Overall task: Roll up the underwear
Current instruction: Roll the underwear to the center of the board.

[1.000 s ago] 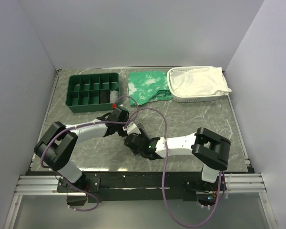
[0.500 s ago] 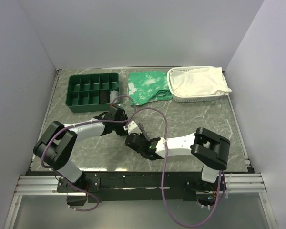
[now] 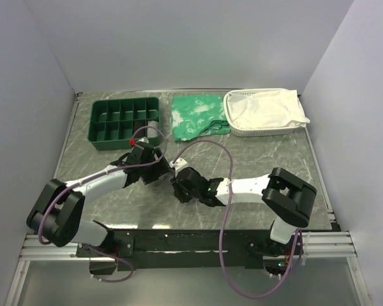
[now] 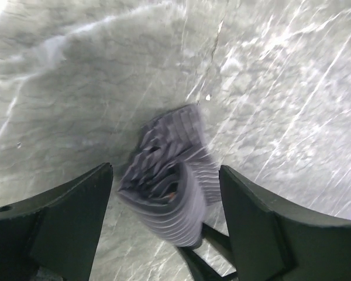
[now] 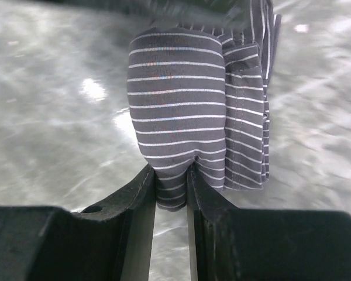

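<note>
Rolled into a plump grey bundle with fine light stripes: underwear (image 5: 178, 105), mid-bench (image 3: 274, 153). Grasped at one end by right pincer (image 5: 171, 181), clenched on the fabric. Only from left wrist: left pincer (image 4: 165, 170) released, spread wide either side of the roll

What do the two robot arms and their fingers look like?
Both arms have white links and bulky black joints: the left arm, the right arm. A purple cable loops along each. The fingers are dark, broad and matte.
</note>
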